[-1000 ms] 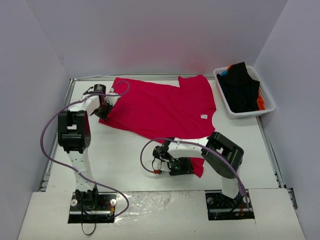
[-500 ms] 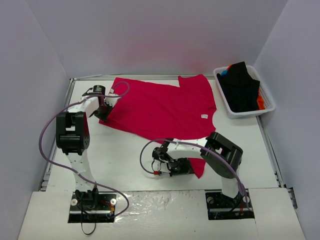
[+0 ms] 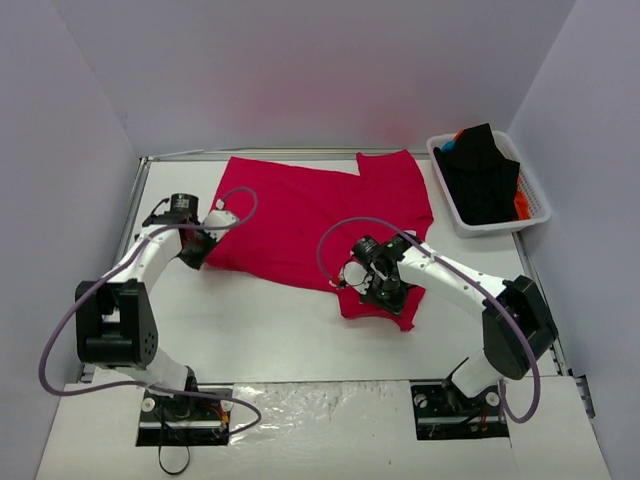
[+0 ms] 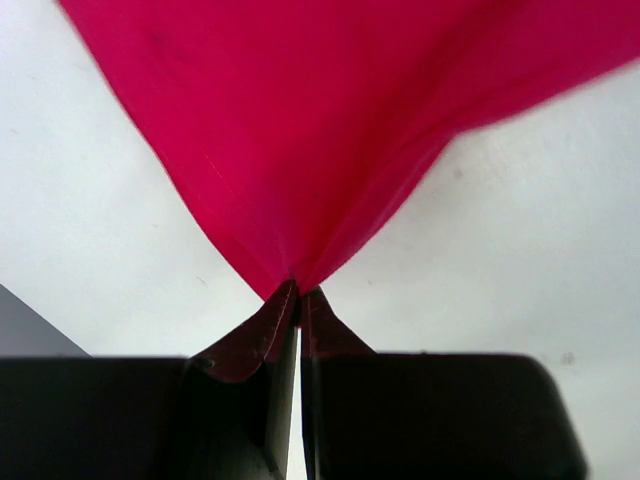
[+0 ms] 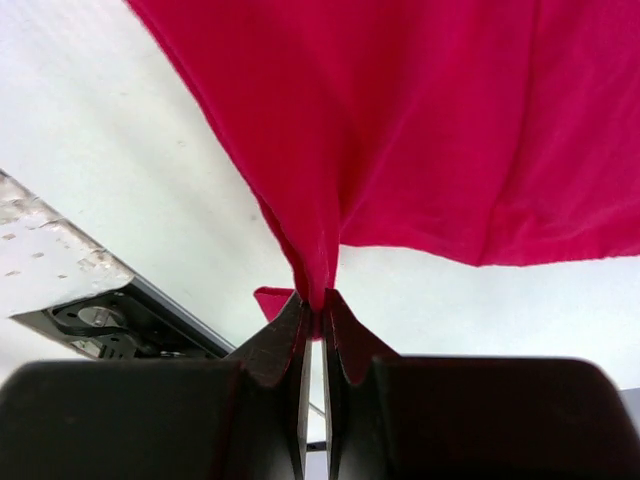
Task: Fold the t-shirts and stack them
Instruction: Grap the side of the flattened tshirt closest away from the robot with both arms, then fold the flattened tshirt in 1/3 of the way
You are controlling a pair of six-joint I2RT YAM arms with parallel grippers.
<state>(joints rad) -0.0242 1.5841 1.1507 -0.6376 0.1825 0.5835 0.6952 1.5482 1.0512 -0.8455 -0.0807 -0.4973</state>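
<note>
Standing by the white surface (image 3: pixel 260 320) and reading across from the left, I see the left arm reach out and bend inward so that the left tool (image 3: pixel 196 246) sits at the left edge of the red t-shirt (image 3: pixel 300 205). From its wrist camera, the left tool (image 4: pixel 298 296) is fully closed, its two tips pressed together on a pinch of the red t-shirt (image 4: pixel 300 120), and the cloth fans out from that point in a taut wedge over the bare surface. The shirt itself lies mostly spread across the far middle of the surface, its left side pulled toward that pinch and its near right part drawn down into a bunched flap. On that flap sits the right tool (image 3: pixel 383 288), at the end of an arm reaching in from the right. Its wrist camera shows the right tool (image 5: pixel 318 302) likewise closed tight on a gathered fold of the red t-shirt (image 5: pixel 420 130), with a little tab of red poking out just beside the tips. Further right, against the far right corner, the white slatted basket (image 3: pixel 488 228) holds a black t-shirt (image 3: pixel 482 180) heaped on top, with a sliver of orange cloth (image 3: pixel 520 208) and a bit of blue cloth (image 3: pixel 447 146) showing at its edges.
</note>
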